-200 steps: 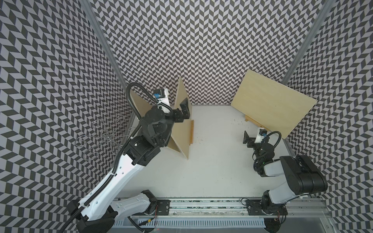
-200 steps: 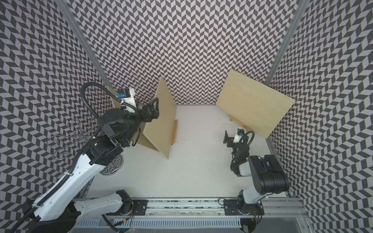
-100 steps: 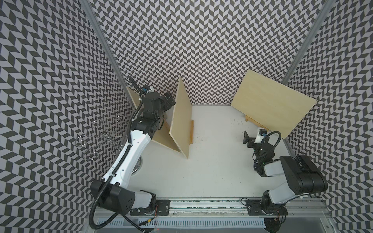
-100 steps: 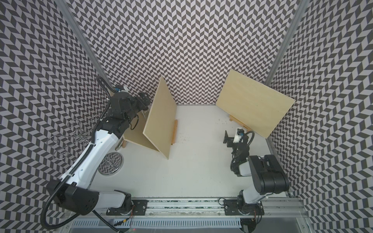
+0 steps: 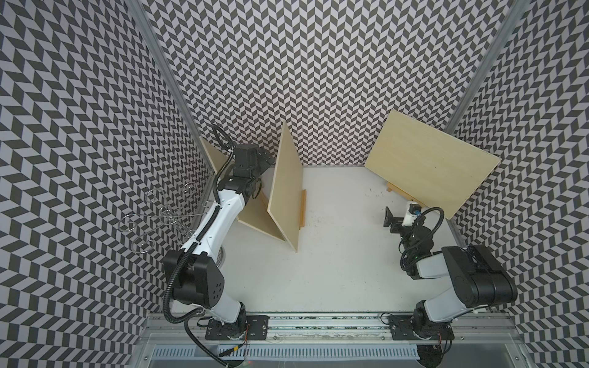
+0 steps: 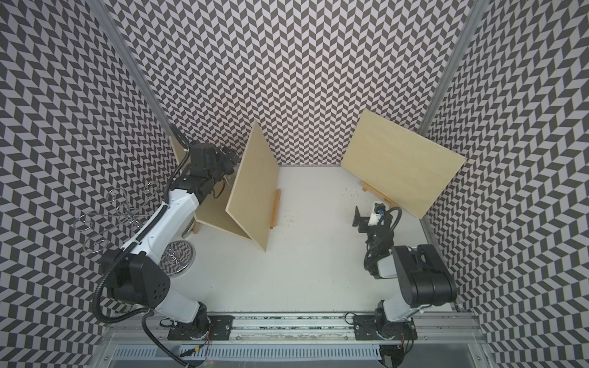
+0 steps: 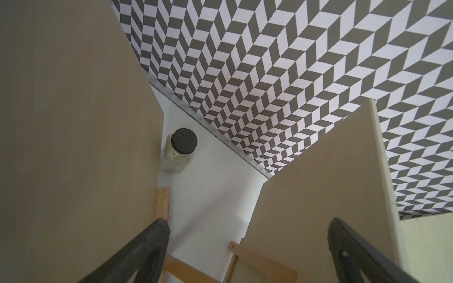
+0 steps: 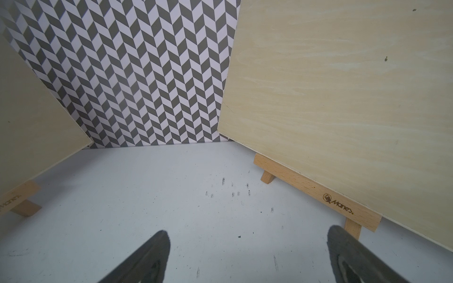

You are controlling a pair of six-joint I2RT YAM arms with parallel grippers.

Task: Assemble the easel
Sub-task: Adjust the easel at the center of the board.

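Jar (image 7: 178, 152) stands just beside board (image 7: 73, 122), perhaps touching.

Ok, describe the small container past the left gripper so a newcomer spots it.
Start at the back left corner of the table, where the open left gripper sits between one wooden board and a second board. Between them, near the patterned wall, a jar stands beside the first board's edge. It is the only clear container there, with a round black lid.
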